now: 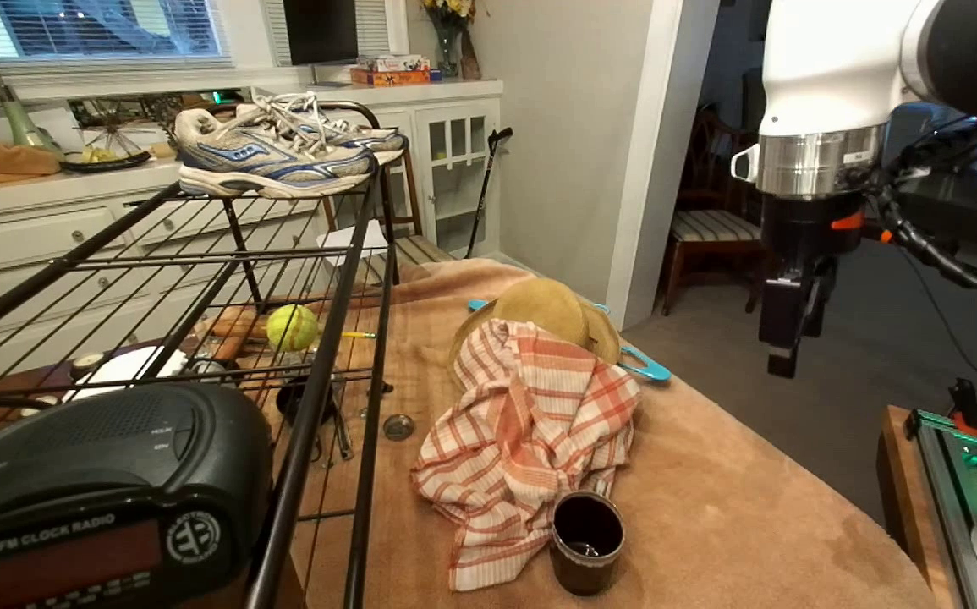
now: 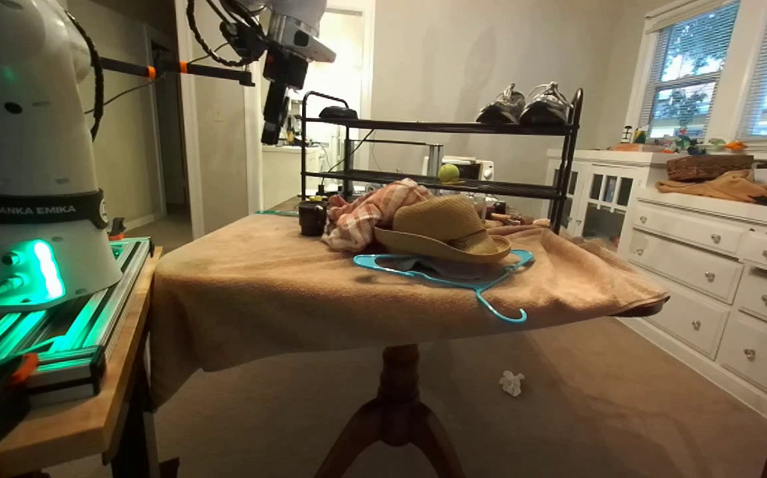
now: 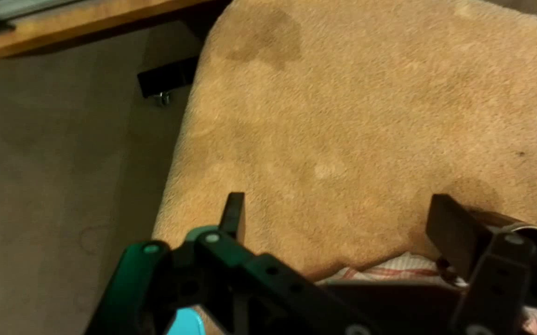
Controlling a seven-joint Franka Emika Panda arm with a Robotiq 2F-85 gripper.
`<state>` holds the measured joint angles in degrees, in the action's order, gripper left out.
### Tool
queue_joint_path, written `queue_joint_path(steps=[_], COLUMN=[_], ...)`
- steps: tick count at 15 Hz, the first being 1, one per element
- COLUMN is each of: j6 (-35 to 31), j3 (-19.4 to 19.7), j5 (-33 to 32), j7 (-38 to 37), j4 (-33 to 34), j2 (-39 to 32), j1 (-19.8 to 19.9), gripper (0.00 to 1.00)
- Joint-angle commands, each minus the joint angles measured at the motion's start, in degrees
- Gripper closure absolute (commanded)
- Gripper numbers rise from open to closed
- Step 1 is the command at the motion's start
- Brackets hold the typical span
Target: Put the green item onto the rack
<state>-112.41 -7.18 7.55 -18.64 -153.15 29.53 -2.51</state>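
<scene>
Black and angular, the gripper (image 2: pixel 270 137) hung above table level at left in an exterior view, its fingers (image 3: pixel 456 232) wide apart in the wrist view. Below, a thin green strip (image 2: pixel 277 213) appeared to lie along the far edge of a tan-covered table (image 2: pixel 237 265), left of a dark cup (image 2: pixel 312 220). Next, a striped cloth (image 2: pixel 370 216) lay bunched against a straw hat (image 2: pixel 436 222) over a blue hanger (image 2: pixel 478 290). Behind stood the black wire rack (image 2: pixel 416 124) carrying, from left, a clock radio (image 2: pixel 338 113), a tennis ball (image 2: pixel 449 173) and sneakers (image 2: pixel 548 109).

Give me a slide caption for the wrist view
Open gripper above a tan table covering, with a striped cloth and dark cup at lower right.
</scene>
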Motion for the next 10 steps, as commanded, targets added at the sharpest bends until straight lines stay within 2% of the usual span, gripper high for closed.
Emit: queue_joint_path(steps=[1,6,10], j6=[-3.19,-8.61,-17.87], j3=[-4.61,-9.39,-11.66], j5=[7.61,15.58,18.35], j7=[-11.43,-20.30,-23.71], j4=[-1.69,1.04,3.80], j2=[-1.10,-6.71,-13.47], j1=[-2.51,-6.11,-8.21], gripper=[0.00,0.00,0.00])
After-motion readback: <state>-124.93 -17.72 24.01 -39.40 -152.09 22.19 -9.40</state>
